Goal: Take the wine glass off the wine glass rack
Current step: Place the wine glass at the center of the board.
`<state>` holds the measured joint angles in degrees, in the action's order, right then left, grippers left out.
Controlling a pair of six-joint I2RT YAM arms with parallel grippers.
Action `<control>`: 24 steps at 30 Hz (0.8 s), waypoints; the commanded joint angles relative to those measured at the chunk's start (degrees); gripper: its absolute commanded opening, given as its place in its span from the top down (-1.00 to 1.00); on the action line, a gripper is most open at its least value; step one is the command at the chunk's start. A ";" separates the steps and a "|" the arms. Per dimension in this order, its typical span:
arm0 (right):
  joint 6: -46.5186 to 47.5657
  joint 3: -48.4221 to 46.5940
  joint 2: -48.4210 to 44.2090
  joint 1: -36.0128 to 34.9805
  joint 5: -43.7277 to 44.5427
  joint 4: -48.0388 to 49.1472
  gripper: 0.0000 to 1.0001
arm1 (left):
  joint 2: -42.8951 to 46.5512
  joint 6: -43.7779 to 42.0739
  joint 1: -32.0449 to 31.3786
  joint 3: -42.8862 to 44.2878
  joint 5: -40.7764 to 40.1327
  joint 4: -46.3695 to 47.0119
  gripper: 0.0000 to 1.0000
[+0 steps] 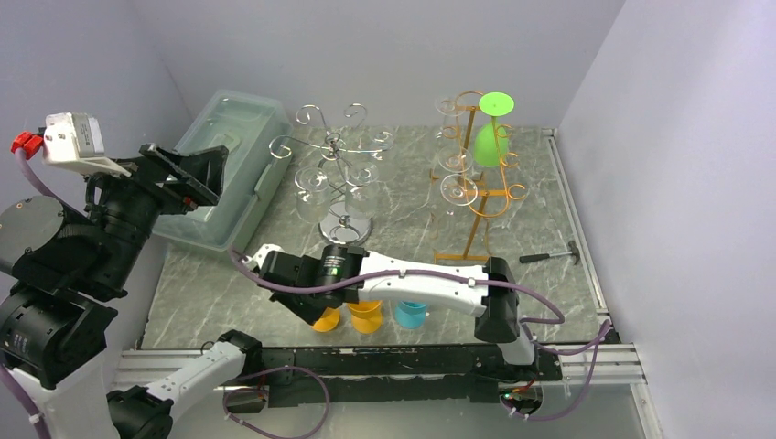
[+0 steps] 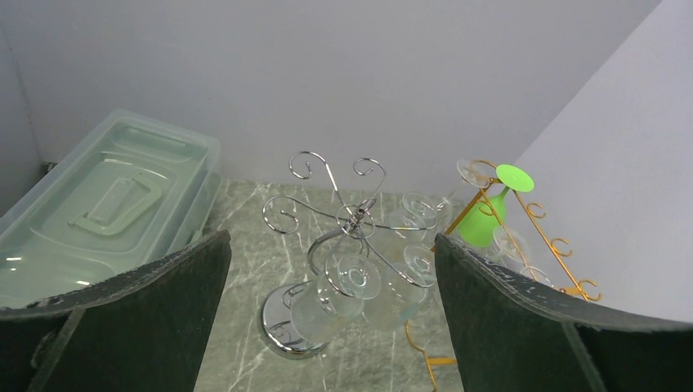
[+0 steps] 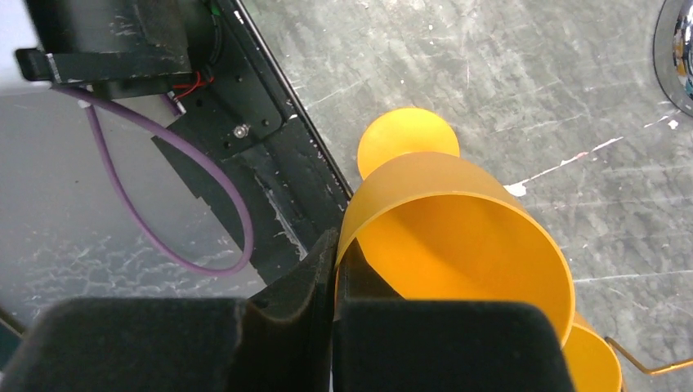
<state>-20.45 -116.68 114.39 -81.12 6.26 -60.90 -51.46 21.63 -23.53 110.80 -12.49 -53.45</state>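
Glossy chrome wire rack, matt opaque orange plastic glass; veined marble-look tabletop, frosted plastic bin

Orange wine glass, gripped by its rim

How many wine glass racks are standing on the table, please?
2: a silver rack in the centre and an orange rack to its right, nearer the right wall. None looks hidden.

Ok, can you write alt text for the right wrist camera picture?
A black gripper pinches the rim of an orange wine glass, seen looking into its cup. A second orange glass peeks in at lower right, over a grey marbled table, with a purple cable at left.
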 commanded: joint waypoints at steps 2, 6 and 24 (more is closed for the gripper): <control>0.93 1.46 0.32 -0.01 2.84 4.30 1.00 | 0.74 -1.50 0.19 -0.24 -1.46 1.24 -0.99; 1.11 2.47 1.26 0.00 2.69 5.40 1.00 | 0.92 -1.50 0.17 -0.81 -1.49 1.32 -0.99; 0.58 5.23 1.02 -0.07 2.17 7.10 0.29 | 1.97 -1.16 0.15 -3.70 -1.06 2.12 -0.99</control>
<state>-20.16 -111.55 116.60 -81.14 7.40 -55.16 -50.33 20.67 -23.53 107.57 -13.39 -53.34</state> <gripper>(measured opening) 0.316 0.995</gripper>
